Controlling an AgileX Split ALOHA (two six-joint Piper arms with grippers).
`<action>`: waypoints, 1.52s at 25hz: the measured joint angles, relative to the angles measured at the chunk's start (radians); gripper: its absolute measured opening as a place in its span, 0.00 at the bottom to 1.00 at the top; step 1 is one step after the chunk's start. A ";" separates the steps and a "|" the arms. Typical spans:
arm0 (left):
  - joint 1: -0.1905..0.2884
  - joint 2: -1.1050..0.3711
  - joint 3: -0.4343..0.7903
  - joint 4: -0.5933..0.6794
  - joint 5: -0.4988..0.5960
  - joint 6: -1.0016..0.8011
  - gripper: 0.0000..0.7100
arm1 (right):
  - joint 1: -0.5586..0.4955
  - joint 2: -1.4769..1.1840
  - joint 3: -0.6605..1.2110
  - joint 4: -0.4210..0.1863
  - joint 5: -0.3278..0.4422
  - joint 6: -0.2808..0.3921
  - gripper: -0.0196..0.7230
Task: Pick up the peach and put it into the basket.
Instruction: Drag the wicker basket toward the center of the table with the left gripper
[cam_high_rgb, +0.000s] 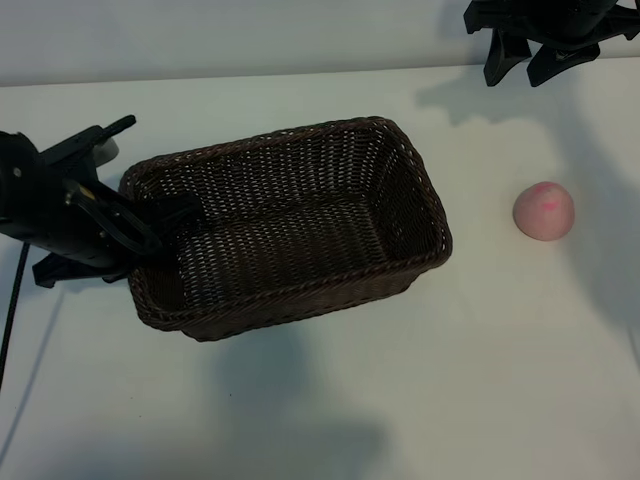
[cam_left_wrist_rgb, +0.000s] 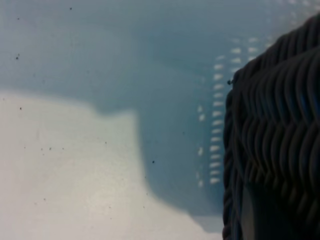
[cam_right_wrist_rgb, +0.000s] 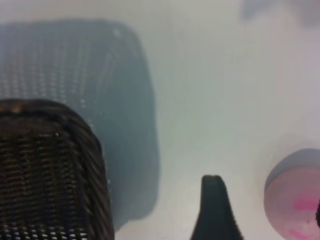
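Exterior view, reading left to right: left gripper (cam_high_rgb: 160, 225) is sitting at the basket's (cam_high_rgb: 290, 225) left short end, its fingers narrowed and pinching the braided rim there, one finger lying inside the wall and the other outside as best I can judge. Left wrist view is showing only wicker weave close against the lens and the basket's shadow falling on the table (cam_high_rgb: 320, 400), which fits a grip on that wall. Basket is lying slightly askew near table centre, and its interior is showing nothing but weave. Peach (cam_high_rgb: 544, 211) is resting on the table well apart from the basket, off its right end, pink blotch facing up. Right gripper (cam_high_rgb: 528, 62) is hanging at the top right edge, beyond the peach and not touching it, fingers spread with nothing between them. Right wrist view is catching one dark fingertip (cam_right_wrist_rgb: 215, 210) with the peach at its side and the basket corner farther off. Progress, as a judgement: basket is being moved, but the pick is not yet begun; reaching, grasping, carrying and dropping the peach are all left to do.
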 joint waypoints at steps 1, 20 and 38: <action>0.002 0.000 -0.017 -0.002 0.017 0.028 0.23 | 0.000 0.000 0.000 0.000 0.000 0.000 0.67; 0.011 0.292 -0.544 0.026 0.266 0.141 0.23 | 0.000 0.000 0.000 0.000 -0.001 -0.001 0.67; 0.002 0.448 -0.547 -0.082 0.208 0.250 0.23 | 0.000 0.000 0.000 0.000 -0.001 0.000 0.67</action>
